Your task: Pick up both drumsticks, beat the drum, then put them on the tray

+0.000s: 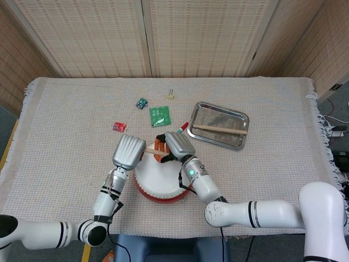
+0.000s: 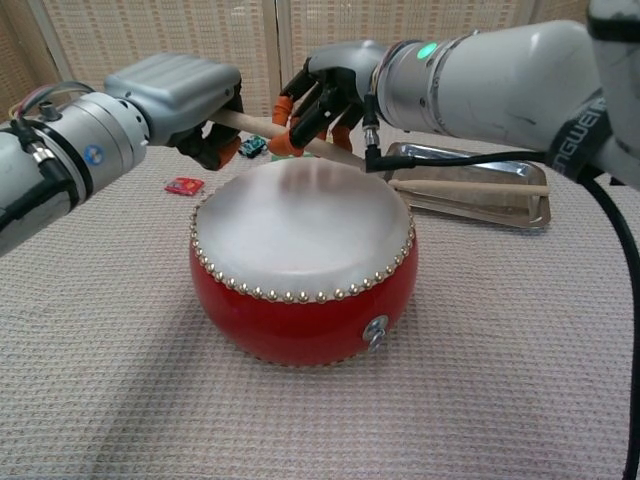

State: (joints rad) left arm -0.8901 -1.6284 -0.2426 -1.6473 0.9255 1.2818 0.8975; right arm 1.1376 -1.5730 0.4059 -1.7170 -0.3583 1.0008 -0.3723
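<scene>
A red drum (image 1: 158,184) with a white skin (image 2: 300,215) stands near the front edge of the table. Just behind the drum's far rim, my left hand (image 1: 129,151) (image 2: 175,92) grips one wooden drumstick (image 2: 255,124) by its end. The stick slants to the right, low over that rim. My right hand (image 1: 177,144) (image 2: 322,92) hovers at the stick's middle, its orange-tipped fingers (image 2: 300,128) spread and hooked over it. Whether they touch it is hidden. The second drumstick (image 1: 221,129) (image 2: 470,187) lies in the metal tray (image 1: 218,115) (image 2: 480,207) to the right.
Behind the drum lie small things on the woven cloth: a green packet (image 1: 160,115), a red packet (image 1: 119,127) (image 2: 184,185), a teal piece (image 1: 142,102), a clip (image 1: 170,95) and a red-and-white pen (image 1: 181,128) by the tray's near corner.
</scene>
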